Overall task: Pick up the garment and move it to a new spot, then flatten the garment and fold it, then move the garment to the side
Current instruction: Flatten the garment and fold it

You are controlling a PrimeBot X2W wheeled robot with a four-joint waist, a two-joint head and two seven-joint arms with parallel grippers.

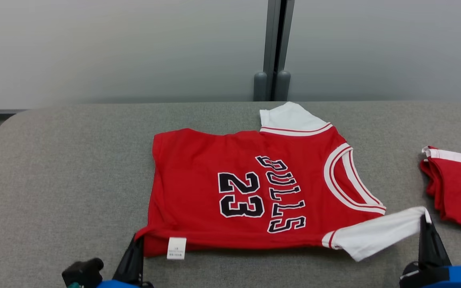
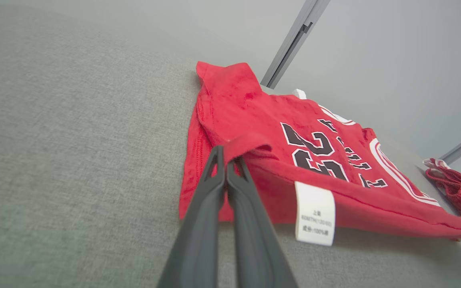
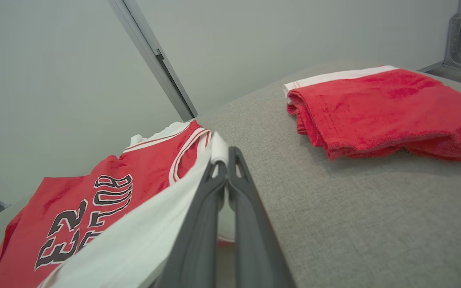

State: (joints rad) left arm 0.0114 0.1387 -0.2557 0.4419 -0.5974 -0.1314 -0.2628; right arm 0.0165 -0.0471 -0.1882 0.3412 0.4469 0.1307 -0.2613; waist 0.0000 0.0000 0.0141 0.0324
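Surface [image 1: 54,168]: grey, textile-covered; carries all items.
Jersey [image 1: 198,192]: red with white sleeves, "BULLS 23" print facing up. It lies spread across the middle of the surface, neckline toward the right edge, hem toward the left edge.
Folded garment [image 1: 460,192]: red with white trim, at the right edge of the surface, apart from the jersey.
Right fingers [image 1: 428,244]: together, clamped on the end of the jersey's near white sleeve.
Left fingers [image 1: 132,260]: together, clamped on the jersey's near hem corner, which is raised slightly.
Care label [image 1: 176,248]: white, on the jersey's near edge, just beside the left fingers.
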